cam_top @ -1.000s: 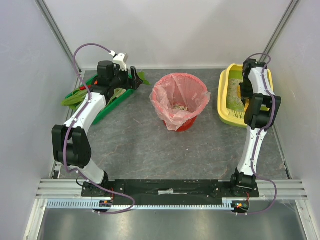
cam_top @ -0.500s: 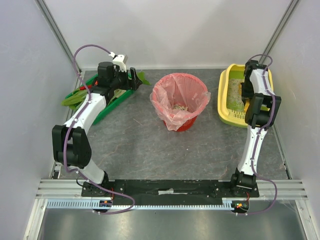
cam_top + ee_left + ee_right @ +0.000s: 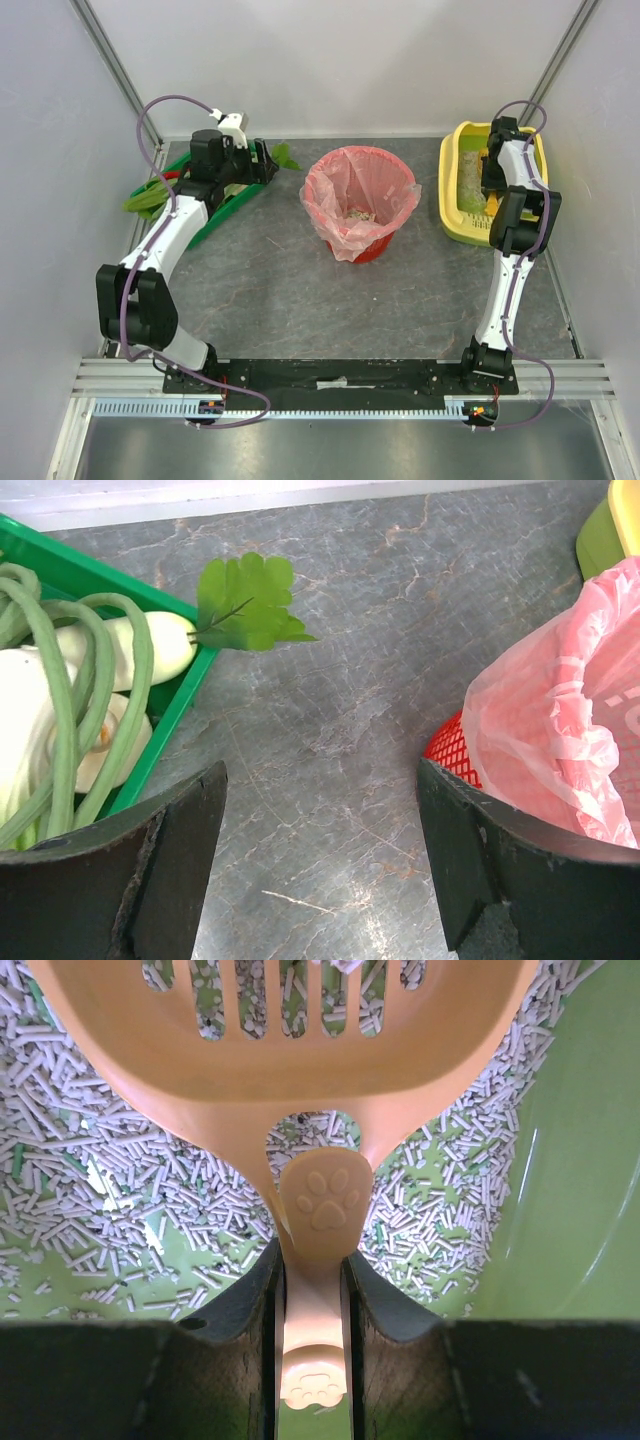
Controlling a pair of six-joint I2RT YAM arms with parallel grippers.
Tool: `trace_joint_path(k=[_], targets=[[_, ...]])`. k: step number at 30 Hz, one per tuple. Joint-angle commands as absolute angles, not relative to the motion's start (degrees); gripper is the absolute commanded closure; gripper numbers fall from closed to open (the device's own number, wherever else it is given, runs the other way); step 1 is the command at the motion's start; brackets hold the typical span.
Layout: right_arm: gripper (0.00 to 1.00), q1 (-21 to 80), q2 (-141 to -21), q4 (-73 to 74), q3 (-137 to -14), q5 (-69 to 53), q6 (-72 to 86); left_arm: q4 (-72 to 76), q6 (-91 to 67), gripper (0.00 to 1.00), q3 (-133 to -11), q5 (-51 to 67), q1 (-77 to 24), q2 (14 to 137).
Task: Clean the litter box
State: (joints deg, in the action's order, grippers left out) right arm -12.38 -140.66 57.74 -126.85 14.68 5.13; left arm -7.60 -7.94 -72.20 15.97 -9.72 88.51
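Your right claw (image 3: 312, 1278) pinched the handle of the orange scoop (image 3: 300, 1070), its slotted head over the litter (image 3: 90, 1210) in the litter box (image 3: 452, 195). The box sat well right of the red basket (image 3: 372, 252). Your left claw (image 3: 320, 780) was spread wide, gripping nothing, over bare worktop (image 3: 330, 680) left of the basket, just beside the green tray (image 3: 170, 710).

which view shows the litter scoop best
Right wrist: the orange scoop fills the frame, its handle clamped in the right gripper over the litter box. Top external: the right arm hides most of it; left wrist: absent.
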Motion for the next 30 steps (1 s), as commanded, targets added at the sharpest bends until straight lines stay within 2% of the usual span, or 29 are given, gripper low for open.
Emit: trace_joint_path(k=[1,8,30], targets=[[1.0,-12.5,-138.7,50.6,-125.4,14.9,4.7,-6.1,-10.1,0.18,-71.1,13.4,-9.9,84.6],[1.0,-12.5,-131.0,47.7,-116.2,16.7,4.4,-7.5,-9.2,0.18,-72.8,13.2,-10.1,84.6],[1.0,-10.8,-112.8,44.6,-102.0,16.9,5.3,-12.0,-7.0,0.18,-72.3,15.6,-10.2,82.0]])
